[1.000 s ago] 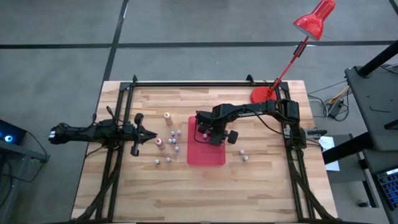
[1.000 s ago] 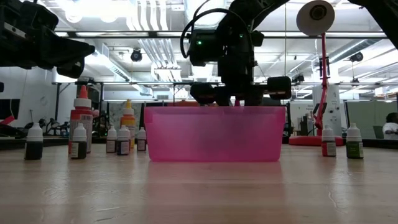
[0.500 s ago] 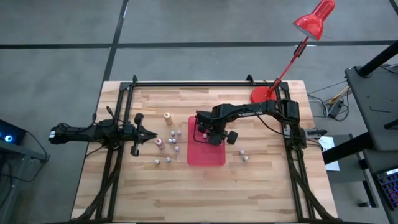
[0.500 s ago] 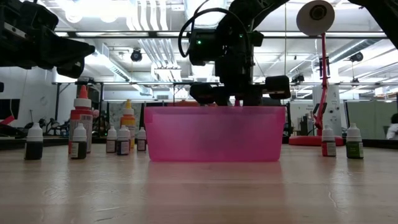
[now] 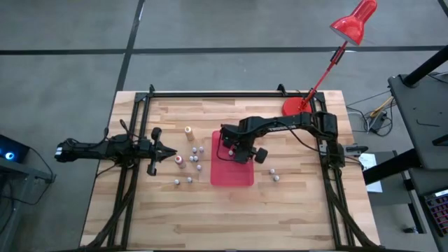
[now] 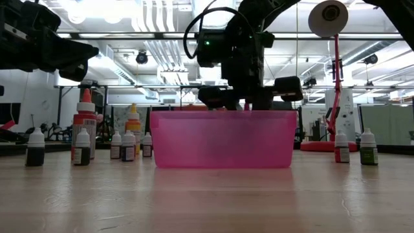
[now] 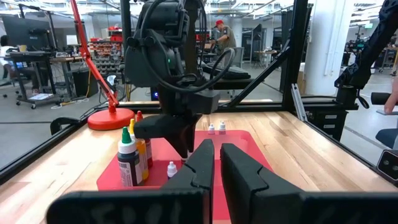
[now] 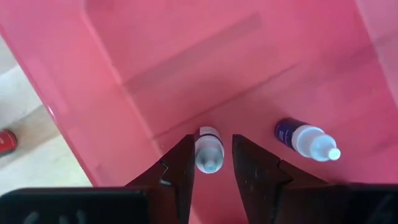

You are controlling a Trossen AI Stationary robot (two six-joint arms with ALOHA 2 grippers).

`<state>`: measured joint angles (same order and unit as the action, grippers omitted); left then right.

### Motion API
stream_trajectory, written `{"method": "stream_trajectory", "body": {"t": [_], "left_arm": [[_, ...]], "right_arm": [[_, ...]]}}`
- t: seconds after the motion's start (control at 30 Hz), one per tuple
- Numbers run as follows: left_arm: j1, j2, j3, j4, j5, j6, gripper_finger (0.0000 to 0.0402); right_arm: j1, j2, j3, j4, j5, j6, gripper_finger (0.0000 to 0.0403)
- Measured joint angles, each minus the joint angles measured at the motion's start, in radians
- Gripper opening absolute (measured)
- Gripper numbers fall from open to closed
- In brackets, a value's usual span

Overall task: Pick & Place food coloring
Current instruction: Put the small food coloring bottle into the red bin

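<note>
wood table [image 5: 294, 203] under red lamp [image 5: 353, 21]. right gripper [image 8: 210, 163] inside pink tray [image 5: 241, 176], fingers parted around small bottle [image 8: 208, 148]; second bottle [image 8: 305, 138] lies beside. left gripper [image 5: 170, 152] closed, empty, left of loose bottles [image 5: 189, 162].

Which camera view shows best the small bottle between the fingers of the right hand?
The right wrist view: the small bottle stands between the right hand fingers, inside the pink tray. In the high view the arm covers it. In the low view the tray wall hides it. In the left wrist view the hand blocks it.
</note>
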<state>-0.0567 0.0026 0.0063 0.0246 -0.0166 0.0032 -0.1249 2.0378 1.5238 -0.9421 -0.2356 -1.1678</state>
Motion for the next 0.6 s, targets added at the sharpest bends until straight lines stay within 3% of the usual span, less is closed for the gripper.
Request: {"method": "stream_trajectory", "body": {"t": [0.6], "left_arm": [[0.0, 0.0, 0.0, 0.0, 0.0, 0.0, 0.0003]], "right_arm": [[0.001, -0.037, 0.0, 0.0, 0.001, 0.153, 0.0147]]}}
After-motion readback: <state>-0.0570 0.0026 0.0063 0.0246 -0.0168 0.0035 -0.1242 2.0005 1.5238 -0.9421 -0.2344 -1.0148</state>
